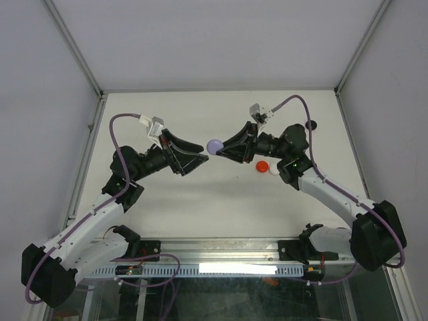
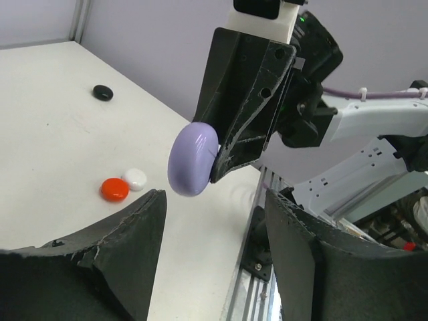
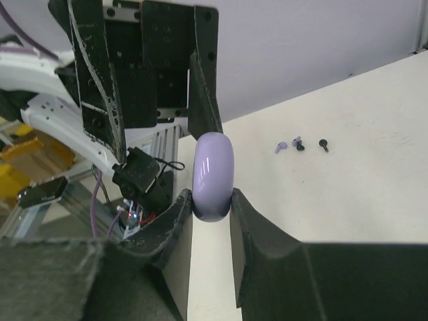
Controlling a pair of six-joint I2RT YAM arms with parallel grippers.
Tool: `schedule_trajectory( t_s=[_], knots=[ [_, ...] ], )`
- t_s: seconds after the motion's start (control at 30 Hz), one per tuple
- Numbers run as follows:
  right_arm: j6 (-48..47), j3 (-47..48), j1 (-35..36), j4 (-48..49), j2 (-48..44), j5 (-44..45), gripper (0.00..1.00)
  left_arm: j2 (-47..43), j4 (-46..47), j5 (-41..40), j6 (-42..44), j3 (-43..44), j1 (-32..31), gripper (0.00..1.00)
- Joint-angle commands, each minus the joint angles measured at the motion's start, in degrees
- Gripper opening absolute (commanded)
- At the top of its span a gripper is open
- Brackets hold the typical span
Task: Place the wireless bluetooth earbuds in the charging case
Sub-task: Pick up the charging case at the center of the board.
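Observation:
A closed lavender charging case (image 3: 212,175) hangs edge-on above the table, with my right gripper (image 3: 211,200) shut on its lower rim. From above, the case (image 1: 214,146) sits between the two grippers' tips. My left gripper (image 2: 215,200) is open, its fingers spread just short of the case (image 2: 192,160) and not touching it. Tiny earbuds lie on the table in the right wrist view: a lavender one (image 3: 281,146), a lavender and black pair (image 3: 298,143) and a black one (image 3: 323,143).
Three other small round cases rest on the table: red (image 1: 262,165) and white (image 1: 273,169) side by side under the right arm, and black (image 1: 311,124) near the back right. Enclosure walls stand at the back and sides. A metal rail (image 1: 221,249) runs along the near edge.

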Motion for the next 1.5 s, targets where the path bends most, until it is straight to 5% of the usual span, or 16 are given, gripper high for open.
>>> schedule_trajectory(
  t_s=[0.0, 0.3, 0.7, 1.27, 1.47],
  knots=[
    [-14.7, 8.2, -0.2, -23.8, -2.4, -9.0, 0.0, 0.7, -11.4, 4.5, 10.8, 6.9, 0.6, 0.6],
    [-21.0, 14.1, 0.1, -34.8, -0.5, -13.4, 0.0, 4.6, -18.9, 7.3, 17.2, 13.0, 0.7, 0.56],
    [-26.6, 19.6, 1.7, -42.9, 2.6, -13.7, 0.0, 10.9, -17.3, 16.3, 13.5, 15.2, 0.7, 0.45],
    [-33.1, 23.8, 4.1, -52.3, 4.7, -12.3, 0.0, 10.9, -17.4, 18.3, 13.1, 14.8, 0.7, 0.32],
    [-34.1, 24.1, 4.5, -53.4, 5.1, -12.0, 0.0, 11.0, -17.7, 17.7, 13.5, 14.7, 0.8, 0.16]
  ],
)
